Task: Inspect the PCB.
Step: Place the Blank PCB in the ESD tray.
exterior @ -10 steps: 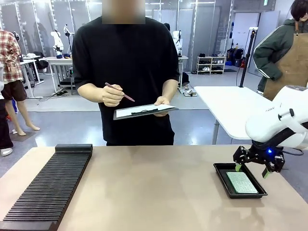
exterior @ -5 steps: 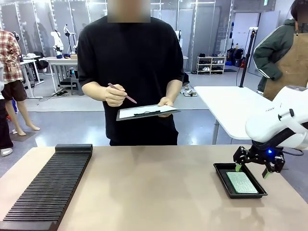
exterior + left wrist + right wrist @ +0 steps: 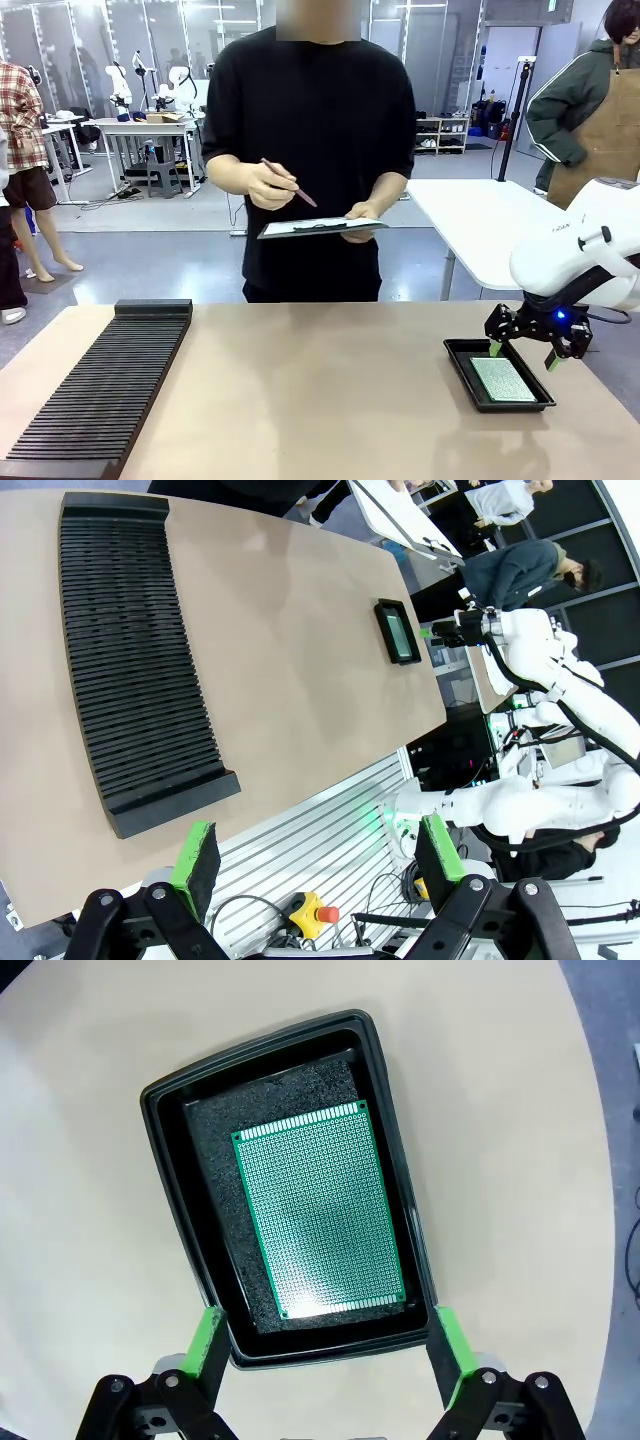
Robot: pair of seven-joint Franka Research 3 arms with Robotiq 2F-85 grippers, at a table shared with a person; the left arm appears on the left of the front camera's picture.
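The PCB point(image 3: 318, 1209) is a green, finely dotted board lying flat in a shallow black tray point(image 3: 172, 1170) with dark foam under it. The same PCB point(image 3: 504, 379) and tray point(image 3: 462, 375) sit at the table's right side. My right gripper point(image 3: 326, 1348) hovers open above the tray's near end, its green fingers straddling the tray's width and touching nothing. In the front view the right gripper point(image 3: 524, 355) hangs just over the tray's far edge. High over the table's left end, my left gripper point(image 3: 318, 853) is open and empty. From there the tray point(image 3: 397, 631) looks small.
A long black slotted rack point(image 3: 100, 385) lies along the table's left side. A person in black stands at the far edge holding a clipboard point(image 3: 320, 228) and a pen point(image 3: 290, 186). Another person stands at the back right by a white table point(image 3: 480, 225).
The person has stepped to the right with the clipboard and pen. Both arms and the PCB have stayed still.
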